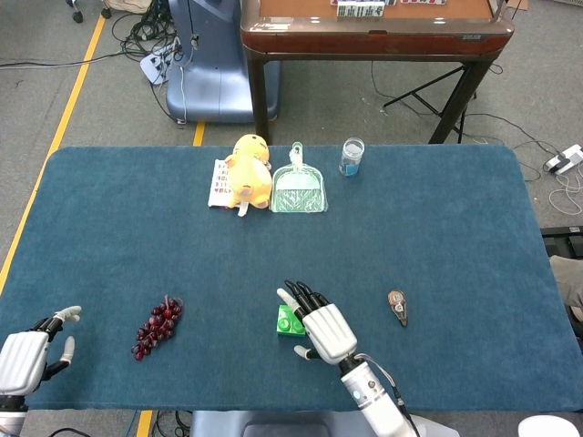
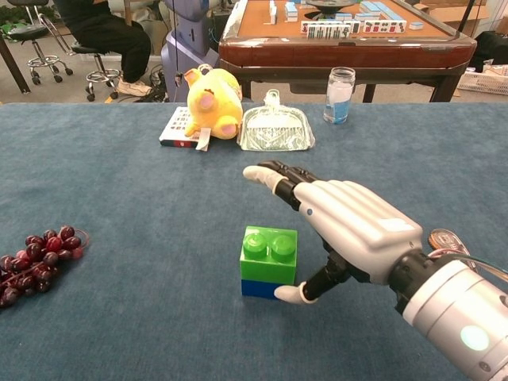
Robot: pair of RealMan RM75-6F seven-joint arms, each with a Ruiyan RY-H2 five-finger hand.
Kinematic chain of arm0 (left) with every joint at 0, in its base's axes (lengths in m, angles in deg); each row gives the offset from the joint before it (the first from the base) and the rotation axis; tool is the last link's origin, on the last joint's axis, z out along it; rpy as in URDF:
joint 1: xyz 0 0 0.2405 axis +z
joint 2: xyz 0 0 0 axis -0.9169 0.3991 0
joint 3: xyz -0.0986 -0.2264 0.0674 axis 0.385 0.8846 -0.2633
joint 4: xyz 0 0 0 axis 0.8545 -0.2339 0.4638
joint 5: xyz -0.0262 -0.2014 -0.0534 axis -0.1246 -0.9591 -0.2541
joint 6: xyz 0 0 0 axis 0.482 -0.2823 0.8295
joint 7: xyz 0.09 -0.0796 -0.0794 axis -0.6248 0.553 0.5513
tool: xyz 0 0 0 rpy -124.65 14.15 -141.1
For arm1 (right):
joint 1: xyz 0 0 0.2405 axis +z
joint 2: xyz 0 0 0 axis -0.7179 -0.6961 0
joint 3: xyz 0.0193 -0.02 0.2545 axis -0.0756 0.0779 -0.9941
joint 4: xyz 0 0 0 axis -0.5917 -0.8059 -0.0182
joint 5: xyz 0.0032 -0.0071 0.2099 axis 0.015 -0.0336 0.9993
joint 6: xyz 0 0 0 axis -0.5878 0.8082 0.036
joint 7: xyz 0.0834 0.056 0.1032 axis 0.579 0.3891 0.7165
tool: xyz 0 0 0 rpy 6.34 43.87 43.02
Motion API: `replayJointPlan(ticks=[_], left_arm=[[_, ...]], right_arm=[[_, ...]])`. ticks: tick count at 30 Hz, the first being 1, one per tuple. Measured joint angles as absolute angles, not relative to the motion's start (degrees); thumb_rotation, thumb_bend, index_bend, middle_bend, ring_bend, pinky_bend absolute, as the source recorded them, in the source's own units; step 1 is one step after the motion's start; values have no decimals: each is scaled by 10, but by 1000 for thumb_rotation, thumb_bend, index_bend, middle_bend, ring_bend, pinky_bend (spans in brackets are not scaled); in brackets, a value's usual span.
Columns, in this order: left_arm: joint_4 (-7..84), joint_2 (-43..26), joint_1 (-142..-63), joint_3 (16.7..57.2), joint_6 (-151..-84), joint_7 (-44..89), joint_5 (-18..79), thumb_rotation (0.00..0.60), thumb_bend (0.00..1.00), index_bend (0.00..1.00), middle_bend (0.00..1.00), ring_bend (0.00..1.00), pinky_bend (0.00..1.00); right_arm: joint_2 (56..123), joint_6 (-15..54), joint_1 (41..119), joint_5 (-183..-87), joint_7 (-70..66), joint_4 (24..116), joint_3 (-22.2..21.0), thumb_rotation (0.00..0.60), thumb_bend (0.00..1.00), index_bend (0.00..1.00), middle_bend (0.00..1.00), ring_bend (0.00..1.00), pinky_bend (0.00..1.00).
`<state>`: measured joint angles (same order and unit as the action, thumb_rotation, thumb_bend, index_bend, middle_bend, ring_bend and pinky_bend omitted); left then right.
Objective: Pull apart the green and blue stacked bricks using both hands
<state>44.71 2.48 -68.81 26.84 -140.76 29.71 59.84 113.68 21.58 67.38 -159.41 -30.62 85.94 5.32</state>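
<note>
We see a green brick (image 2: 270, 254) with two round studs stacked squarely on a blue brick (image 2: 258, 288). The pair stands upright near the table's front edge.

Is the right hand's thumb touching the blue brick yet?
Cannot tell. In the chest view the right hand's thumb tip sits right at the blue brick's corner, but no gap or contact shows plainly.

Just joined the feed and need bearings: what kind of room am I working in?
Likely an indoor lab or test room: a blue-carpeted table, loose floor cables, and a mahjong table behind.
</note>
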Motion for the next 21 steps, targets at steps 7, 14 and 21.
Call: replayJointPlan(ticks=[7, 14, 21], left_arm=[[444, 23, -687, 268, -1406, 301, 597, 600, 556, 296, 349, 406, 645], [449, 25, -688, 269, -1410, 298, 601, 600, 556, 296, 349, 406, 645], [453, 24, -689, 269, -1406, 293, 601, 600, 556, 296, 349, 406, 645]], right_arm=[[1138, 219, 682, -1582, -318, 845, 44, 600, 0, 0, 0, 0, 219], [1143, 218, 691, -1563, -326, 821, 32, 600, 0, 0, 0, 0, 219], [1144, 214, 700, -1538, -332, 800, 16, 600, 0, 0, 0, 0, 219]])
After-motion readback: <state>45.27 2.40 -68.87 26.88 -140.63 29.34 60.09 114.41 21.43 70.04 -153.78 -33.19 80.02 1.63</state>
